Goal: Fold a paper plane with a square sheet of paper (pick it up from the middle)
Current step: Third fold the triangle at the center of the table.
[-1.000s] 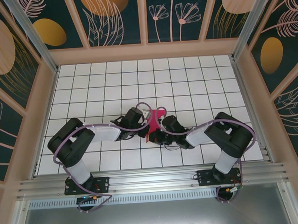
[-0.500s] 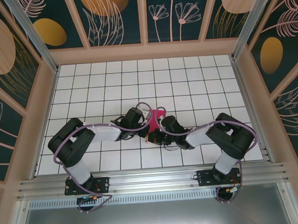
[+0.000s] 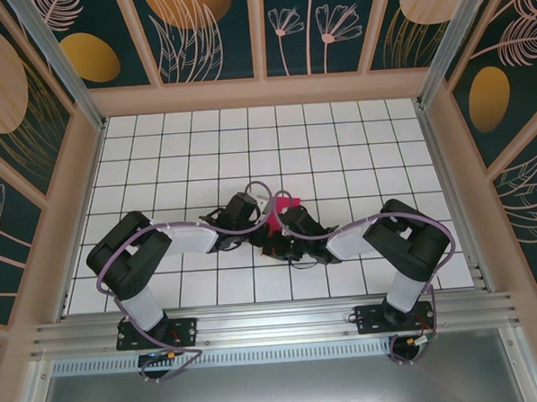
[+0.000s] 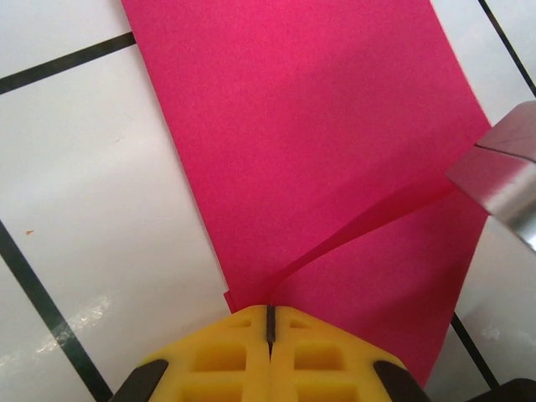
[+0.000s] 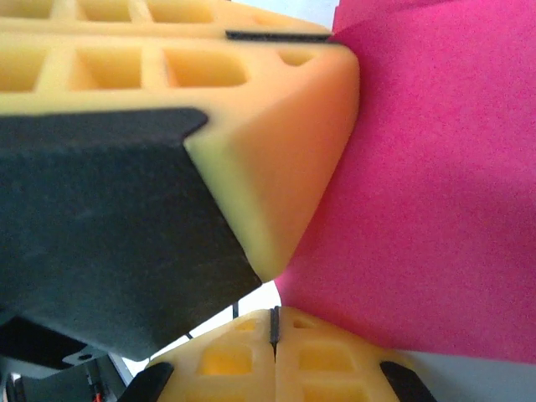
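Observation:
The magenta-pink sheet of paper [image 4: 318,126] is folded, with one flap lifting off the layer beneath. My left gripper [image 4: 270,311] is shut, and the paper's near edge runs into the slit between its yellow fingers. From above, only a small pink patch of the paper [image 3: 285,201] shows over the two wrists at the table's middle. My right gripper [image 5: 274,321] is shut with nothing visible in its slit. The paper [image 5: 435,193] passes just beyond its right fingertip. The left gripper's yellow finger [image 5: 276,126] sits very close above it. Both grippers, left [image 3: 262,221] and right [image 3: 276,239], are close side by side.
White gridded tabletop [image 3: 338,152] is walled by wooden rails and patterned panels [image 3: 260,30]. A shiny metal part [image 4: 502,172] pokes in over the paper's right edge. Both arm bases stand at the near rail [image 3: 275,322].
The right gripper has slid left, up against the left gripper, covering more of the paper from above. The left arm has held still.

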